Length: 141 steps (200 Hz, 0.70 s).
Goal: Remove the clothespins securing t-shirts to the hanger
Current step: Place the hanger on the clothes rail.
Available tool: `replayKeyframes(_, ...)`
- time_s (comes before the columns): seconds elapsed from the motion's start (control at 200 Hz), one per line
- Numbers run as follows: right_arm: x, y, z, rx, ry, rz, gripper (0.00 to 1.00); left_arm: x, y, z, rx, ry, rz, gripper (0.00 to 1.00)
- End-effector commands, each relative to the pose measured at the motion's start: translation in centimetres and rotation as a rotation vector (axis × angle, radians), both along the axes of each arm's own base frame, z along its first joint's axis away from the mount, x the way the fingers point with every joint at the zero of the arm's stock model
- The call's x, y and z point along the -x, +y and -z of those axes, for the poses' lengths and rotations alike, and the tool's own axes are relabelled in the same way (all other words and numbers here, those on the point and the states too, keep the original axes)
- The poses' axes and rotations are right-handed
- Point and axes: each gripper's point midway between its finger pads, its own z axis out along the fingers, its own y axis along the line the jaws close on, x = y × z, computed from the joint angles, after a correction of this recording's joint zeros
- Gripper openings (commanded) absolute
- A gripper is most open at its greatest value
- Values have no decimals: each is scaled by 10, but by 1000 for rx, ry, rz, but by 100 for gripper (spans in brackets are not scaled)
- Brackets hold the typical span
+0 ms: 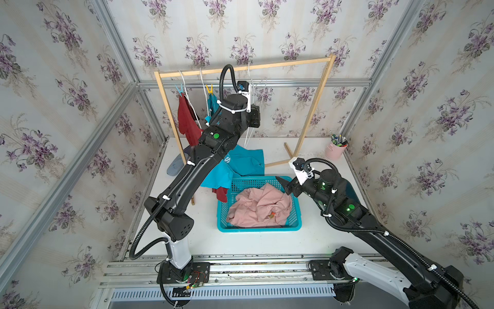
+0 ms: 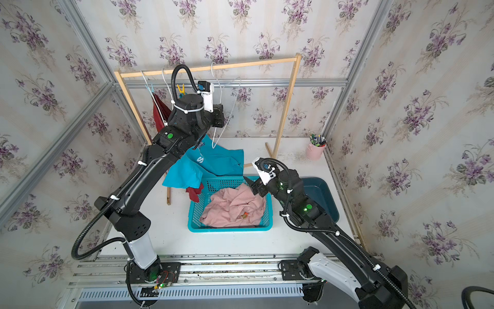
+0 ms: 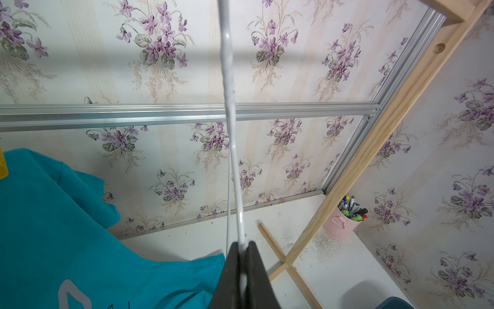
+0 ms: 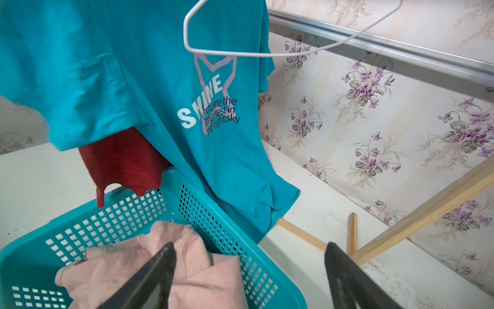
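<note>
Nearest, holds right gripper point(image 4: 250, 246) wide, empty, over pink tee point(image 4: 192, 248) in basket point(image 1: 256, 228). Farther, pinches bare hanger point(image 3: 230, 120) in left gripper point(image 3: 242, 247) beside turquoise tee point(image 3: 53, 227). Could tug hanger off rail point(image 1: 267, 65); leaves yellow pin point(image 1: 209, 88), blue pin point(image 1: 179, 89) clipped at back.

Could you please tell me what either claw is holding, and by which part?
The left claw pinches the empty white hanger by one of its thin wire sides, below the hook. The right claw is open, holding nothing.
</note>
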Motion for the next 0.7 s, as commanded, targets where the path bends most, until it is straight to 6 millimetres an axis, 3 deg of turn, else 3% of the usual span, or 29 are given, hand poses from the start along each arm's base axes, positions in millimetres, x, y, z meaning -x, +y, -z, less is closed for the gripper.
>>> replayKeyframes(0.0, 0, 1, -21, -62, -33, -3, 84, 0, 5, -11, 22, -34, -23, 14)
replayKeyframes(0.09, 0, 2, -28, -78, -31, -3, 84, 2, 5, -11, 19, -35, -16, 26)
replayKeyframes(0.21, 0, 3, -39, -110, -18, -3, 84, 8, 6, -16, 14, -45, 3, 51)
replayKeyframes(0.445, 3, 9, -60, -205, 15, -32, 83, 39, 11, -41, 36, -84, 82, 60)
replayKeyframes(0.599, 5, 19, -71, -292, 39, -80, 78, 75, 15, -54, 3, -128, 187, 66)
replayKeyframes(0.699, 2, 29, -75, -326, 87, -93, 73, 102, 33, -58, -18, -151, 195, 67)
